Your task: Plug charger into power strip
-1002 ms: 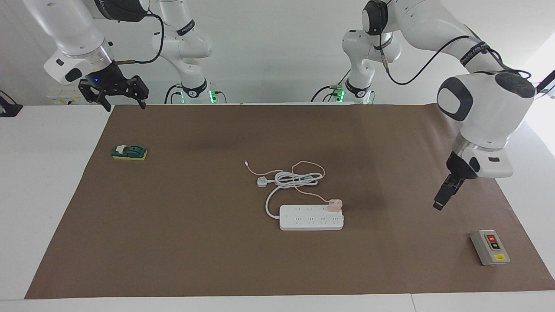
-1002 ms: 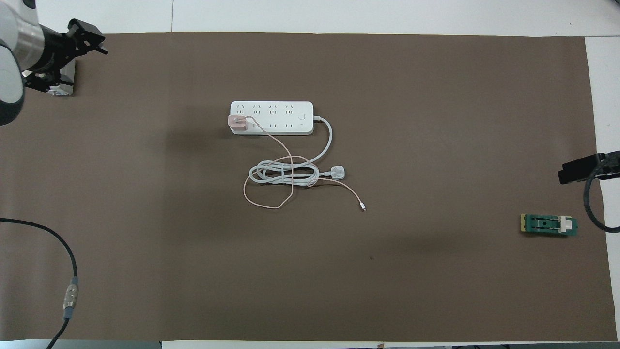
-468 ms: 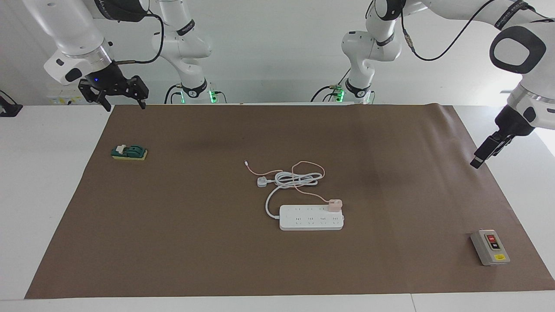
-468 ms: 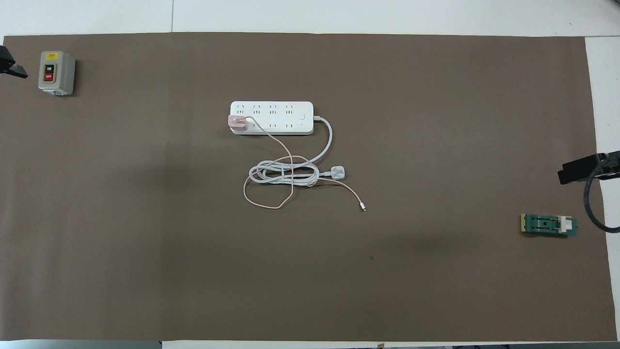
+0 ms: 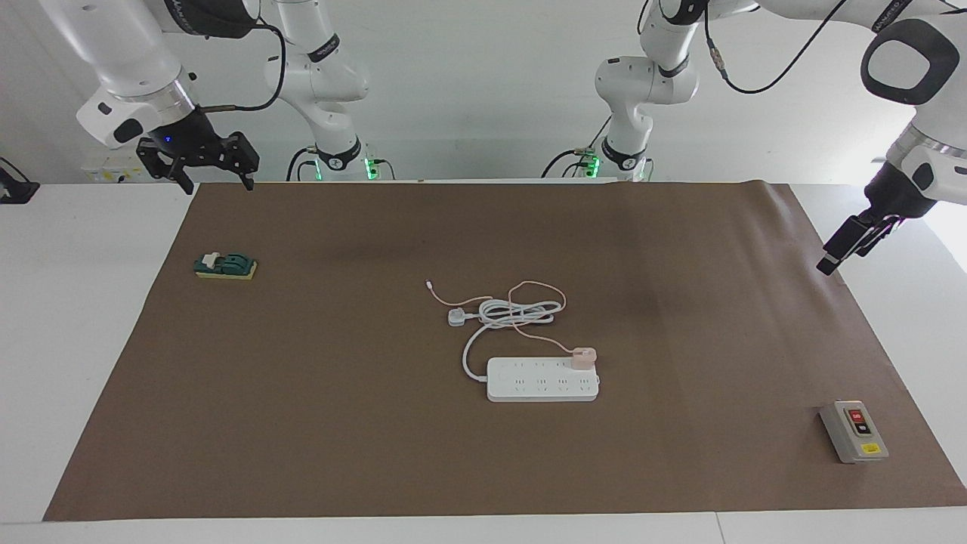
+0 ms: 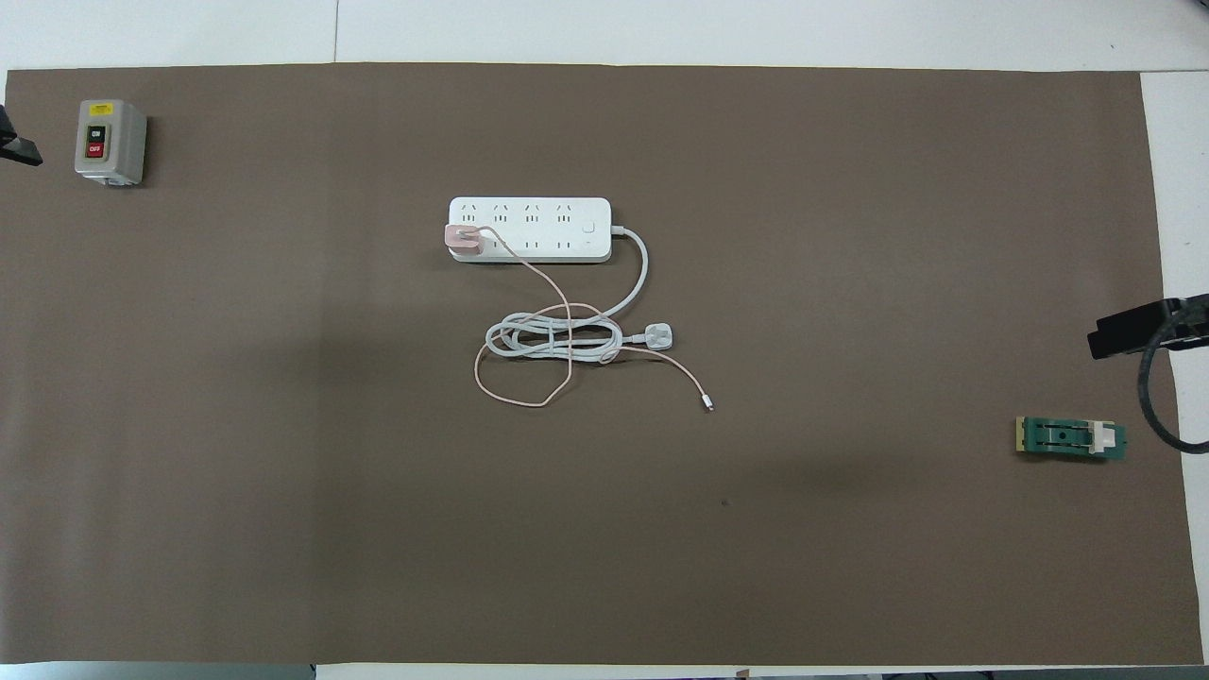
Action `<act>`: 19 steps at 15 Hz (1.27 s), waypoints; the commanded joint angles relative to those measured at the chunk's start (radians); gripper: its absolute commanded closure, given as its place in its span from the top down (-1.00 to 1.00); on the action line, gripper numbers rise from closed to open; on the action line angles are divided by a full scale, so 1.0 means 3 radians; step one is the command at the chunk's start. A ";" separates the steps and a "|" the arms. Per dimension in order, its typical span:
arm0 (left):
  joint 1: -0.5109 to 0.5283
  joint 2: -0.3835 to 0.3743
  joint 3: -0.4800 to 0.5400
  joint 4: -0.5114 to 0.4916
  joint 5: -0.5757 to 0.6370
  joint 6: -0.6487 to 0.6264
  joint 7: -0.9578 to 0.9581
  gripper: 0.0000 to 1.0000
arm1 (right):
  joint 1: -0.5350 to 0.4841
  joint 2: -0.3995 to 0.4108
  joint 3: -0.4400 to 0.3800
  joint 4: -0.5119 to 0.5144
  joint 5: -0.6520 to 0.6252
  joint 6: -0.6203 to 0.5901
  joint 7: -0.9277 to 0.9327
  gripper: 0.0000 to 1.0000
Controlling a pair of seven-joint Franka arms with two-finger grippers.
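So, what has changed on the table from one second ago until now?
The left gripper has risen and drawn back from over the mat toward its own end of the table, empty and open. The charger sits on the power strip as before. The right gripper, grey switch box and green part have not moved.

The counter (image 5: 45,317) looked like smooth white laminate with a faint sheen. A matt brown sheet (image 5: 340,423), paper-like and slightly rippled at the edge below the left tool (image 5: 846,245), covered most of it. The power strip (image 5: 542,379) was smooth white plastic, its cord (image 5: 521,310) rubbery and satin. The charger (image 5: 583,357) was pale-pink plastic, softly matt. The grey switch box (image 5: 854,431) looked like dull plastic. Both arms wore glossy white shells; the right tool (image 5: 215,170) was matt black.
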 commanded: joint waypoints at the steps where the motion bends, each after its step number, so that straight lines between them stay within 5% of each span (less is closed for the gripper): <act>1: 0.0200 -0.0216 -0.0312 -0.0094 0.0252 -0.0160 0.0049 1.00 | 0.0003 -0.0055 -0.0002 -0.0030 -0.0055 -0.0048 -0.0064 1.00; 6: 0.0170 -0.0651 -0.0328 -0.0468 0.0226 -0.0317 0.0090 1.00 | -0.0002 -0.0055 -0.0002 -0.0030 -0.0055 -0.0048 -0.0064 1.00; 11: -0.0064 -0.0814 -0.0343 -0.0631 0.0252 -0.0706 0.0044 1.00 | 0.0003 -0.0055 0.0003 -0.0030 -0.0055 -0.0048 -0.0064 1.00; 19: -0.0106 -0.0917 -0.0384 -0.0801 0.0124 -0.0482 0.0144 1.00 | -0.0002 -0.0055 -0.0002 -0.0030 -0.0055 -0.0043 -0.0064 1.00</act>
